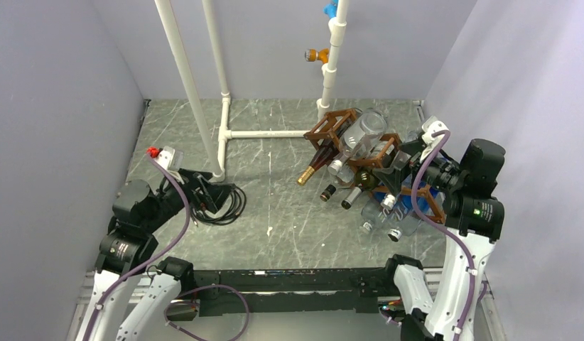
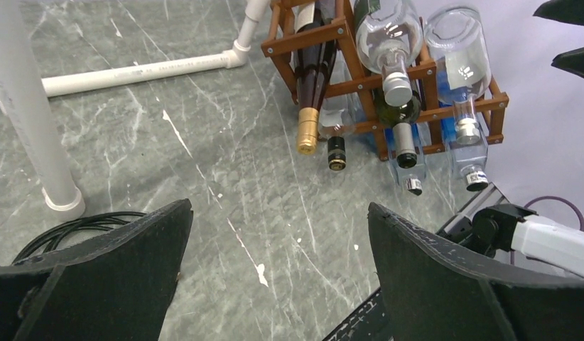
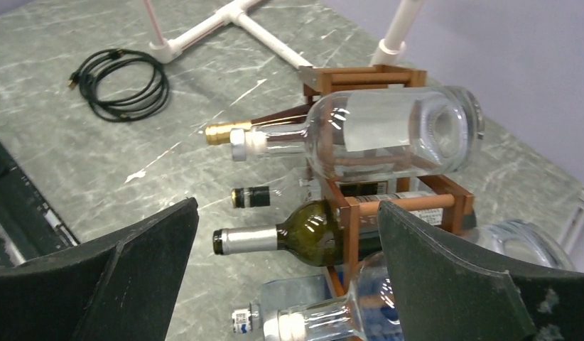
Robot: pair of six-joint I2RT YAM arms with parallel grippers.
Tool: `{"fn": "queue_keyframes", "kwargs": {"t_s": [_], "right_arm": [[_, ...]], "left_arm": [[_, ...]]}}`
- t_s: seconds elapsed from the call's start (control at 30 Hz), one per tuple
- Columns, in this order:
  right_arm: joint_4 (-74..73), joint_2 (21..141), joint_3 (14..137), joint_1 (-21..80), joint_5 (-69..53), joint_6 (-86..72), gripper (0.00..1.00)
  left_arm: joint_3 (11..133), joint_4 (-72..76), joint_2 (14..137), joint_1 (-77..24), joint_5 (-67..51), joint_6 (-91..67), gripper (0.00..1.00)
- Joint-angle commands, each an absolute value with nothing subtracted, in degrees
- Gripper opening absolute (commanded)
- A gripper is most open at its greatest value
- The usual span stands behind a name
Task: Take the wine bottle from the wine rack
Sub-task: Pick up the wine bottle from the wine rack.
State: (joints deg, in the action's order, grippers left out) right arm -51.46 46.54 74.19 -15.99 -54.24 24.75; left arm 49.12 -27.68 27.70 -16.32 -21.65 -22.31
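Note:
The reddish-brown wine rack (image 1: 325, 128) (image 2: 332, 32) (image 3: 349, 234) stands at the back right and holds several bottles lying neck-out. Among them are a green wine bottle (image 3: 303, 234) (image 2: 399, 114) with a silver-foil neck in a middle cell, and a dark wine bottle (image 2: 314, 78) (image 1: 314, 167) with a gold-foil neck at the rack's left. My right gripper (image 3: 288, 206) (image 1: 388, 181) hovers open at the rack's near side, its fingers still up and away from the green bottle, touching nothing. My left gripper (image 2: 278, 204) (image 1: 218, 193) is open over bare tabletop at the left, far from the rack.
A big clear glass bottle (image 3: 388, 131) lies on top of the rack, with other clear bottles (image 3: 332, 320) low at its near end. White pipes (image 1: 186, 78) rise at the back. A coiled black cable (image 1: 229, 206) lies by the left gripper. Grey walls close in three sides.

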Motion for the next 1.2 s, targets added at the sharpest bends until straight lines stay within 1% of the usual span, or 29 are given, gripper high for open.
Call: {"fn": "queue_keyframes", "kwargs": {"t_s": [0.0,0.13,0.27,0.43,0.63,0.8,1.0,1.17], "right_arm": [[-56.07,47.99,76.20,-19.09,-65.02,32.85,1.00],[-56.11,48.58,76.05,-21.91,-67.61,33.05,1.00],[-56.66,48.49,74.72,-24.71,-70.64,34.82,1.00],[-61.83,48.07,74.84,-28.32,-73.41,41.00,1.00],[-66.55,46.64,74.55,-32.17,-74.90,45.82,1.00],[-70.32,46.32,75.18,-35.52,-77.05,48.78,1.00],[-69.43,47.10,75.34,-37.70,-79.62,46.98,1.00],[-68.17,47.70,75.87,-38.14,-78.20,44.92,1.00]], "left_arm": [[48.59,-26.49,27.94,-16.17,-25.41,-21.93,0.99],[46.84,-25.96,26.40,-16.17,-24.75,-21.49,0.99],[44.96,-22.66,25.34,-16.17,-28.19,-21.56,0.99],[42.96,-19.37,25.82,-16.17,-28.93,-20.30,0.99],[38.77,-14.84,23.11,-16.17,-29.05,-18.91,0.99],[37.61,-14.22,23.19,-16.17,-33.42,-20.64,0.99],[36.70,-14.46,20.21,-16.17,-33.32,-22.17,0.99],[38.00,-14.94,22.09,-16.17,-34.35,-21.21,0.99]]}}
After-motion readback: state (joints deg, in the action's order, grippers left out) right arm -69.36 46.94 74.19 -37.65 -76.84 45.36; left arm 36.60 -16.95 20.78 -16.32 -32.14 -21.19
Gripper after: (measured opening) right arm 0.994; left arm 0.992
